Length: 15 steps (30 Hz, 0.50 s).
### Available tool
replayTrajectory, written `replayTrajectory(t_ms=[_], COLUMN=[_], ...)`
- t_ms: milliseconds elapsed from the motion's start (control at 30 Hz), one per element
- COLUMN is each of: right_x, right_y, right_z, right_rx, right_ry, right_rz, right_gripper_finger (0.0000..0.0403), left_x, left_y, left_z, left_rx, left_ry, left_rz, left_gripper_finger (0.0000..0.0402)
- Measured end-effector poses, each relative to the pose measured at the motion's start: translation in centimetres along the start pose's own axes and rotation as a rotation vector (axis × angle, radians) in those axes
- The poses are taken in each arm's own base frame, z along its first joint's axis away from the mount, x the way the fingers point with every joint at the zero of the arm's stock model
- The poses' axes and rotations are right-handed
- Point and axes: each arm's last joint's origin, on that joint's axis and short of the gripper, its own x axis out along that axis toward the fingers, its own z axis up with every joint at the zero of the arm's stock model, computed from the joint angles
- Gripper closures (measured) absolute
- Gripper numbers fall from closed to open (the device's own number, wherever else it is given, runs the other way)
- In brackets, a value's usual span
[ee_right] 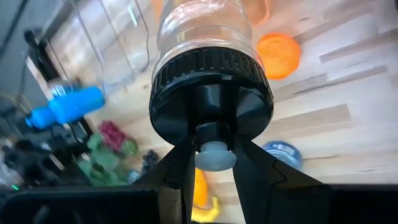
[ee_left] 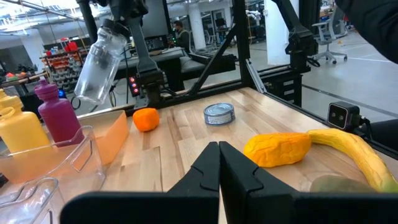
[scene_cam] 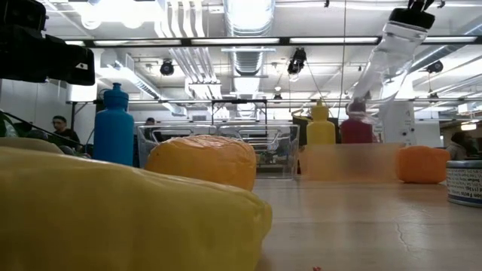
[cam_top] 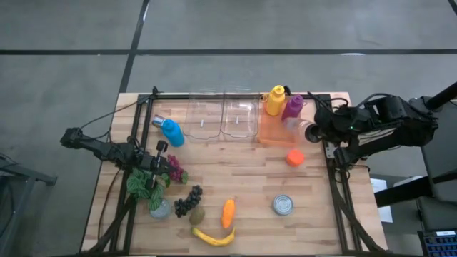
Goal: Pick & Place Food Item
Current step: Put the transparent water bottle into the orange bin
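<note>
the right gripper (ee_right: 214, 163) pinches a clear bottle (cam_top: 300, 128) by its black cap, holding it tilted in the air above the orange bin (cam_top: 275, 133) at the far right of the table — beside the yellow bottle (cam_top: 275, 100) and magenta bottle (cam_top: 292, 106) standing there. the bottle looks empty, so probably light, stiff and slick; the ribbed cap seems the surest hold. the left gripper (ee_left: 219, 163), fingers pressed together, waits well above the table at the middle of the left side. the wooden table (cam_top: 250, 171) is slatted — orange (cam_top: 295, 158), tin can (cam_top: 283, 205), carrot (cam_top: 228, 212) and banana (cam_top: 214, 236) lie on it. beyond is a bright workshop.
</note>
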Motion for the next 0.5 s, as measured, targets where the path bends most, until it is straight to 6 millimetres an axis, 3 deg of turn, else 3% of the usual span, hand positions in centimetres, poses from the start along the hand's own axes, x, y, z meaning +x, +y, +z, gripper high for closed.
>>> replayTrajectory(t_ms=[500], right_x=[0.67], right_y=[0.69], right_z=[-0.44], right_rx=[0.462], right_ry=[0.007], right_rz=[0.063], right_gripper_finger=[0.0325], left_x=[0.0], left_y=[0.0], left_z=[0.0], left_rx=[0.0], left_ry=[0.0], left_rz=[0.0], left_gripper_finger=[0.04])
